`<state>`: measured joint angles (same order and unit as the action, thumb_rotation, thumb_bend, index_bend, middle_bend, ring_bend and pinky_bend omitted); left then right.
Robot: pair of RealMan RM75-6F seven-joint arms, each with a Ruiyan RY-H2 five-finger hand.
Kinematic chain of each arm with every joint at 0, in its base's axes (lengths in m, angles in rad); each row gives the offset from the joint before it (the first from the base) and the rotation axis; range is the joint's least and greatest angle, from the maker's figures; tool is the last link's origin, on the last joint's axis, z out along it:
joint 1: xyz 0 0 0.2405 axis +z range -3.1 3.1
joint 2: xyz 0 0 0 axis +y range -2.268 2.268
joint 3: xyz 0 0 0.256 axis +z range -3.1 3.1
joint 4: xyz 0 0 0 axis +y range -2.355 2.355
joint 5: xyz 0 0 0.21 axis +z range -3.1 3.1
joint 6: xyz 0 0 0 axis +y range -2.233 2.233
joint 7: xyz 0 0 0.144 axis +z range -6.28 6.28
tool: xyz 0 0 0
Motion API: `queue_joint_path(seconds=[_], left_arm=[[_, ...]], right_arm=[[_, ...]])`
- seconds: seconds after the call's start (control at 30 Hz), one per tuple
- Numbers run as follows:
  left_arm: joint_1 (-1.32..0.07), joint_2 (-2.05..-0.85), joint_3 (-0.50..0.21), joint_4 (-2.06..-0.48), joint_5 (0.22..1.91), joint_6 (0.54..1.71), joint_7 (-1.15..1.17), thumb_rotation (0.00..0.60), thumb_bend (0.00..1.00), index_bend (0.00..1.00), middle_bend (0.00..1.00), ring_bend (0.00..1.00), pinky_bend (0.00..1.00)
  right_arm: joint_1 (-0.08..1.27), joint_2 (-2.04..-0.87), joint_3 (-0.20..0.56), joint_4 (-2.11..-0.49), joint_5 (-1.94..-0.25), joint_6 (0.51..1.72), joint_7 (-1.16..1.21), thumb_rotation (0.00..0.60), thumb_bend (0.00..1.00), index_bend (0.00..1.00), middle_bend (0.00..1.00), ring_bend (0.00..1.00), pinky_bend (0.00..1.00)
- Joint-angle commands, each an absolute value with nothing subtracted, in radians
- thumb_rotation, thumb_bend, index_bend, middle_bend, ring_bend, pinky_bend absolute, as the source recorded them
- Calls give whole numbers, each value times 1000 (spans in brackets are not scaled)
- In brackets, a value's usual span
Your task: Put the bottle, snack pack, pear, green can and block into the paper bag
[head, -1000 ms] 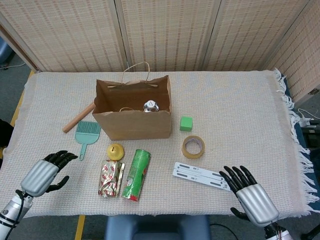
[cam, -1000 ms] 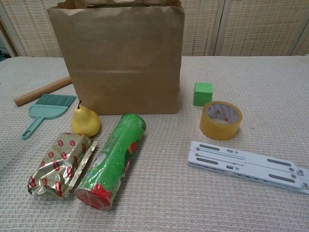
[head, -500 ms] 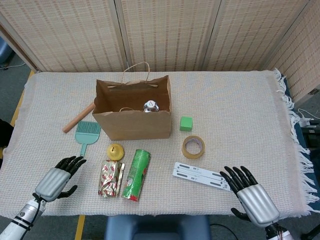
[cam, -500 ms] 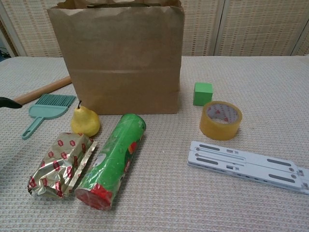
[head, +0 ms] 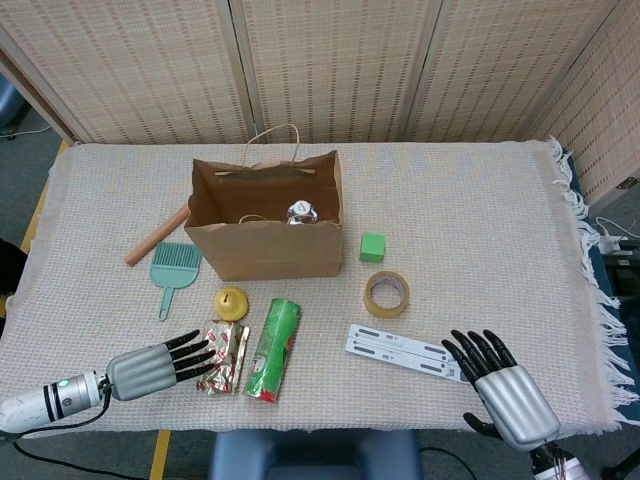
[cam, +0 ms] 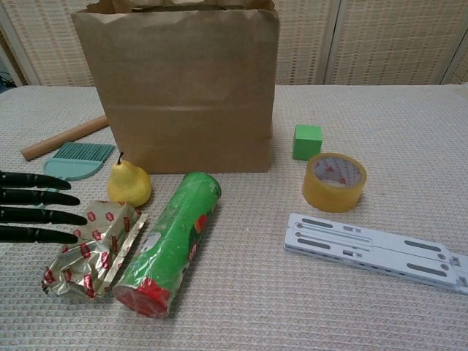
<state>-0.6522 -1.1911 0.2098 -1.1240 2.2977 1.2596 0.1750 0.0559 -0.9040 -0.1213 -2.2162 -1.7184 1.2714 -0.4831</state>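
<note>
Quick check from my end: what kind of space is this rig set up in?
Probably an indoor lab or demo corner, not a home. A table covered with a fringed woven cloth stands before folding screen panels, with a staged mix of items around a paper bag.

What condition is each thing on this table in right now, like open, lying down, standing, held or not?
Paper bag: standing upright, top open.
Bottle: already inside the bag.
Green can: lying on its side.
Snack pack: lying flat, unheld.
Pear: upright, stem up.
Block: resting on the cloth.
Tape roll: lying flat.
Left hand: fingers spread, reaching toward the snack pack, holding nothing.
Right hand: fingers spread, holding nothing.
</note>
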Motion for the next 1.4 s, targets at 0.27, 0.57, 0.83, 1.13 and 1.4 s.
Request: queue_joint_path(seconds=[0.27,0.57,0.83,1.13,1.4], left_arm=[[-704,-1238,225,-1168,2296,1216,228,600,369,0,0,0,75],[-723,-1310,218,-1164,2245,1169,244,600,371,0,0,0,74],[-747,-1367,222,-1108,2208,1122,240,600,371,0,0,0,74],[-757,-1399,256,-1063,2190,1116,224,600,389,58,24,15,189],[-757,-1373,300,-1072,2199,1168,200,600,654,578,618,556,719]], right_arm=[[63,-907,-116,-2218,-1701,1265,-486,600,68,0,0,0,0],[66,-903,-120,-2221,-1701,1261,-484,600,68,0,0,0,0],[67,-901,-124,-2224,-1703,1259,-482,600,68,0,0,0,0],[72,-905,-117,-2225,-1685,1256,-483,600,67,0,0,0,0],[73,-904,-119,-2227,-1687,1257,-481,600,68,0,0,0,0]])
